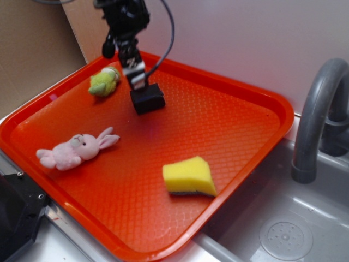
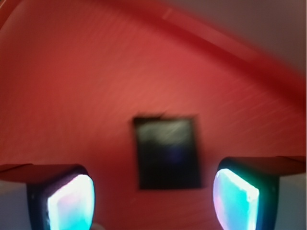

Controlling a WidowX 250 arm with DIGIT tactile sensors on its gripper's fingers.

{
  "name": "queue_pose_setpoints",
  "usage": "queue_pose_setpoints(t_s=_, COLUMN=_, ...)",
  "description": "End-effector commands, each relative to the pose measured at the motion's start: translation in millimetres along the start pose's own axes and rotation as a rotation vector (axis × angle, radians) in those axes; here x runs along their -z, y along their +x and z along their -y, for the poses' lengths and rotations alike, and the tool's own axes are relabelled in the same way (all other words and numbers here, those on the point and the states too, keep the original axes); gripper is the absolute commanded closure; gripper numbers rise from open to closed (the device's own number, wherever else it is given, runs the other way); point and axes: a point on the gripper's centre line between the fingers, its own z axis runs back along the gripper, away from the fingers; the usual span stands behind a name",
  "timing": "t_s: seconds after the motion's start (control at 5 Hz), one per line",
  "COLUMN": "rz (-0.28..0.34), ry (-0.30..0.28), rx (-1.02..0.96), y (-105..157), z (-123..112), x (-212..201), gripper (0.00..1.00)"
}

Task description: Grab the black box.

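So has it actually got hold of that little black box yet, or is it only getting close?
Only getting close. Done: the gripper is lined up over the black box on the red tray. In hand: the wrist view shows the fingers spread wide, with the box between them and untouched. Left: lowering around it, closing and lifting.

Bare tray (image 1: 229,117) floor lies on every side of the black box (image 1: 148,99), and in the wrist view it sits free between the wide-apart fingers (image 2: 72,203) of the end effector (image 2: 153,201). The green plush (image 1: 104,81) is the nearest obstacle, near its left; the pink rabbit (image 1: 76,151) and yellow sponge (image 1: 189,176) lie well apart, toward the tray's near side.
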Motion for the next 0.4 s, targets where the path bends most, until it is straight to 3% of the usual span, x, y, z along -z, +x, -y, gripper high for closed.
queue_pose_setpoints(t_s=0.0, rz=0.023, ry=0.050, rx=-0.010, y=-15, z=25, x=22, gripper=0.00)
queue_pose_setpoints(t_s=0.2, rz=0.052, ry=0.072, rx=-0.051, y=-4, z=11, x=22, gripper=0.00)
